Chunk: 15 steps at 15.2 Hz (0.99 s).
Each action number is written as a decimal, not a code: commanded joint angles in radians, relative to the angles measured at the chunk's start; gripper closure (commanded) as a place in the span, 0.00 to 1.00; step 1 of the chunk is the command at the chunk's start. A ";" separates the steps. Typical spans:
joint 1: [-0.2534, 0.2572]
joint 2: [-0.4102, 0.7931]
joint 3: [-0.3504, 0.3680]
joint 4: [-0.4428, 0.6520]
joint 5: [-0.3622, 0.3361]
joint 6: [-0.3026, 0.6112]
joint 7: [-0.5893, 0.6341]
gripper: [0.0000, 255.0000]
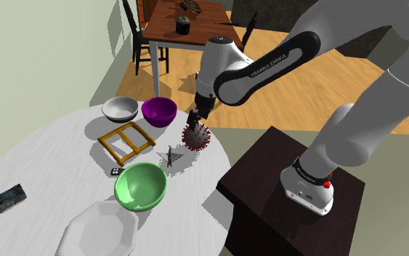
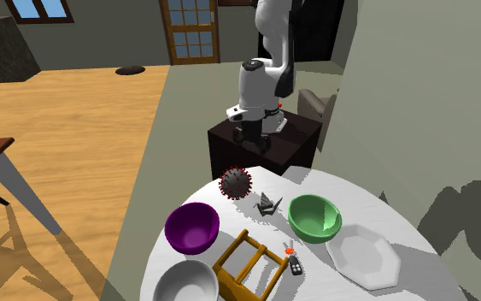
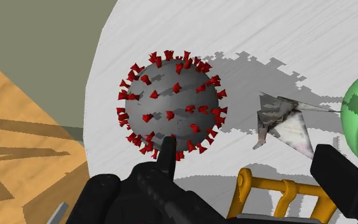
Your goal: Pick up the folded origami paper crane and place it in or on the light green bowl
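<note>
White round table [image 1: 57, 167]. Light green bowl [image 1: 141, 186] sits near its edge. Black gripper [image 1: 194, 122], its 2 jaws wide apart & empty, hovers at a grey red-spiked ball [image 1: 196, 136]. Small grey paper crane [image 1: 170, 156] lies btwn ball & bowl. Step looks like approach; next: shift over crane, descend, close.

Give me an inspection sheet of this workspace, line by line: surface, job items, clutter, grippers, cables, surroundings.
Surface: round white table, crowded.
Job's things: grey paper crane on the table between the spiky ball and the green bowl; bowl empty.
Clutter: the grey, red-spiked spiky ball, purple bowl, grey bowl, wooden frame, white plate, small dark remote.
Grippers: gripper at the spiky ball, fingers open, holding nothing.
Cables: nothing seen.
Surroundings: dark stand, wood floor, brown dining table with chairs.
</note>
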 commanded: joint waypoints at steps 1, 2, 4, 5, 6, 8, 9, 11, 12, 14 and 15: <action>0.008 0.087 0.015 0.024 -0.023 0.063 0.030 0.00; 0.013 0.126 0.020 0.040 -0.037 0.086 0.046 0.00; 0.026 0.206 0.025 0.074 -0.069 0.130 0.080 0.00; 0.035 0.245 0.024 0.093 -0.086 0.150 0.097 0.00; 0.046 0.285 0.023 0.113 -0.104 0.168 0.115 0.00; 0.071 0.363 0.014 0.157 -0.137 0.201 0.148 0.00; 0.085 0.402 0.009 0.181 -0.152 0.215 0.163 0.00; 0.115 0.478 -0.005 0.232 -0.179 0.241 0.190 0.00; 0.131 0.516 -0.012 0.259 -0.190 0.251 0.201 0.00; 0.149 0.556 -0.020 0.289 -0.199 0.262 0.212 0.00; 0.153 0.570 -0.025 0.294 -0.203 0.271 0.215 0.00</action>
